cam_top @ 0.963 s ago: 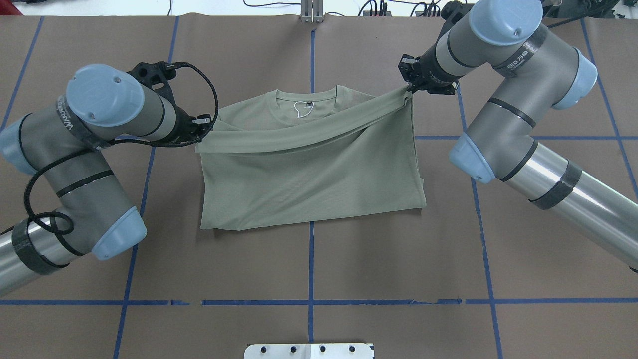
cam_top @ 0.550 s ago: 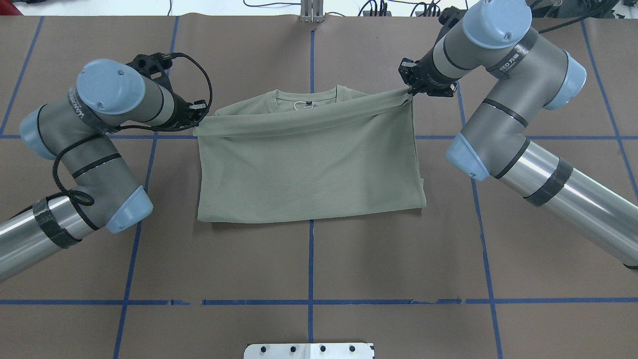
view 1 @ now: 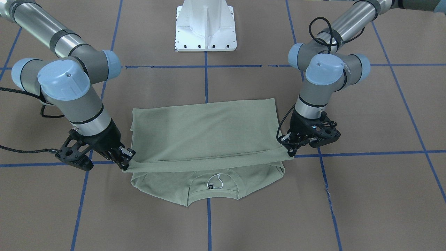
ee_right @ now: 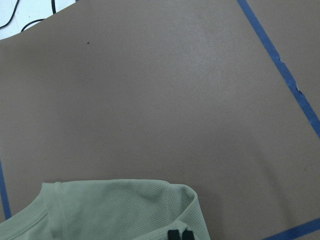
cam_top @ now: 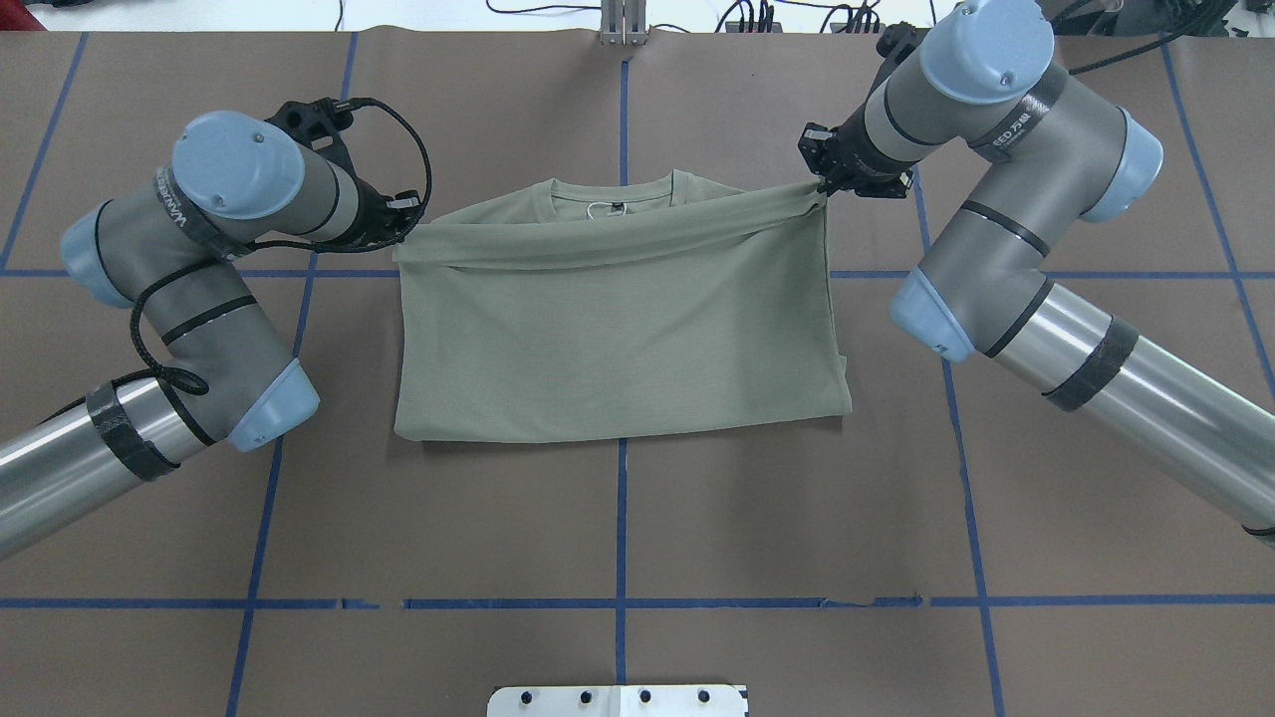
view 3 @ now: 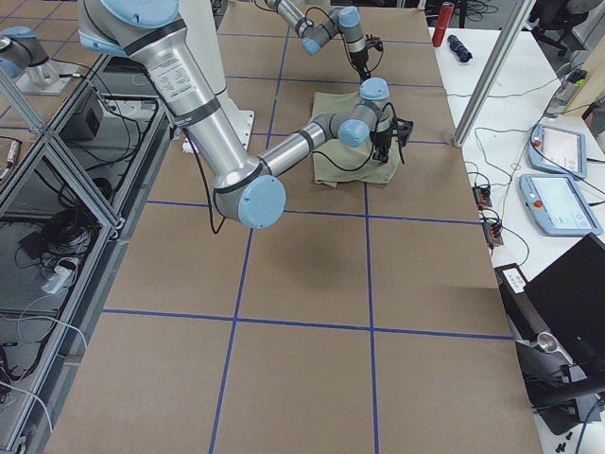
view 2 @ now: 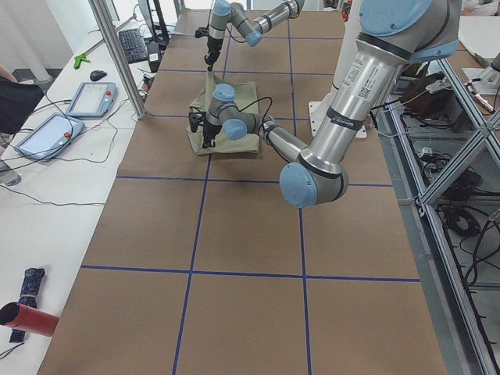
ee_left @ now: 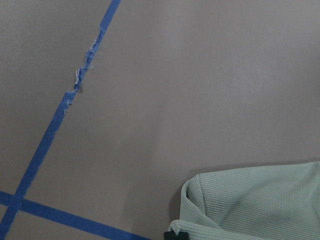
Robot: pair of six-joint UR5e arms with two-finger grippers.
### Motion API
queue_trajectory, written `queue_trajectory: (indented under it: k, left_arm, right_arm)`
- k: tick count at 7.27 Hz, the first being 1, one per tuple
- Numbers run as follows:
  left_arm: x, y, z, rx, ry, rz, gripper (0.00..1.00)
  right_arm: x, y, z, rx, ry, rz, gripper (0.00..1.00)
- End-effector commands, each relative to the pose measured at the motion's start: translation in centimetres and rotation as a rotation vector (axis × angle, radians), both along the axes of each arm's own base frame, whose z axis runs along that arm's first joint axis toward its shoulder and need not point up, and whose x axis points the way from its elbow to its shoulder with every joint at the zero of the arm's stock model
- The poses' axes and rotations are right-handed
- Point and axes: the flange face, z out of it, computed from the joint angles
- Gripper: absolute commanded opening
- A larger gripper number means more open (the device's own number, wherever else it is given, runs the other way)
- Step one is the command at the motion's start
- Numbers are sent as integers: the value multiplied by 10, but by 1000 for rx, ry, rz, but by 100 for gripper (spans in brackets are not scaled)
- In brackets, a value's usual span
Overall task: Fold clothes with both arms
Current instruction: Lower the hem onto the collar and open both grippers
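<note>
Shirt (cam_top: 618, 339) lies folded, its lifted edge stretched between left fingers (cam_top: 402, 229) and right fingers (cam_top: 821, 186), both clamped on it.

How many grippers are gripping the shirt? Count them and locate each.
2. The left gripper pinches one end of the sage-green shirt's folded-over edge; the right gripper pinches the other end. Neither is hidden.

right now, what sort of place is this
Probably a robotics lab: left arm and right arm at a table gridded with blue tape, teach pendants on the side bench, an aluminium frame post.
</note>
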Motion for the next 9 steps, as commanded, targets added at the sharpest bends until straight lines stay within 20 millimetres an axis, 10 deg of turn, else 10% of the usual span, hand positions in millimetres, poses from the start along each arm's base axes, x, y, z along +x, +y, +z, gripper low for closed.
queue_trajectory:
  k: [1,7,8,9]
  left_arm:
    - [0,-8,3,-3,-10,-11,0]
    - [3,-11,-12,16,-1,-18,0]
    - [3,-11,-12,21,-4,-13,0]
    - [3,-11,-12,23,-5,-11,10]
  right_arm:
    - [-7,-8,21,6,-5,0,0]
    - [-14,-7,5,30,-28,-8,0]
    - [-14,-7,5,30,-28,-10,15]
    - [-25,-1,6,33,-22,-22,99]
